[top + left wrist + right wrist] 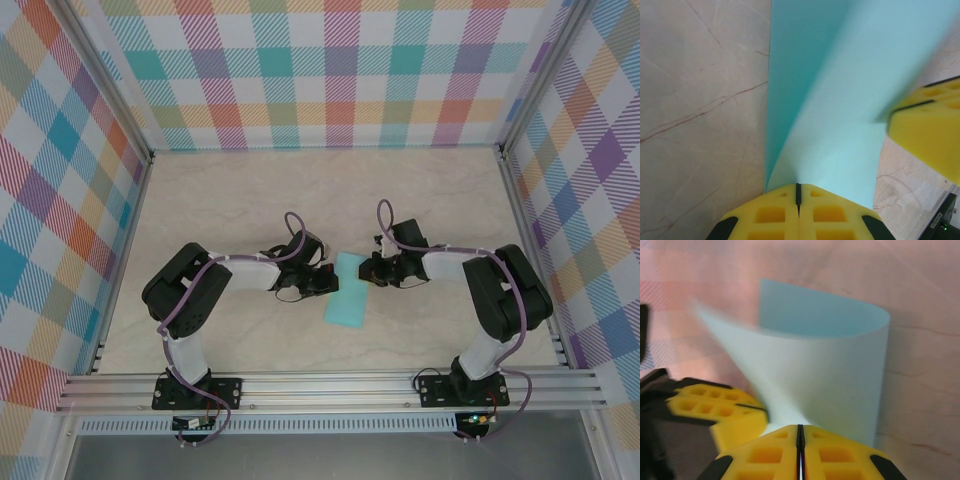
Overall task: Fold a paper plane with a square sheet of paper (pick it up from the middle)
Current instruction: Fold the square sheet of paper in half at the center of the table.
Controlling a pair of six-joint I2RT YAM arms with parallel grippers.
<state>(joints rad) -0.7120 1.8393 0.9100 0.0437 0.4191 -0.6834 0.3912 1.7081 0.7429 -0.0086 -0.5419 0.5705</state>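
The light cyan sheet of paper (348, 295) lies mid-table, bent over on itself into a loose half fold with a rounded bend, so it looks like a narrow rectangle and not a pointed paper plane. My left gripper (328, 283) is at its left edge and my right gripper (370, 270) at its upper right edge. In the left wrist view the yellow jaws (798, 189) are shut on the paper (840, 100), with a finger of the right gripper (932, 137) close by. In the right wrist view the jaws (800, 429) pinch the curled sheet (830, 370) beside the left gripper's fingers (722, 412).
The marble tabletop (250, 195) is walled in by checkered panels on three sides. An aluminium rail (330, 385) runs along the near edge and carries both arm bases. Both arms reach inward and meet close together at the paper.
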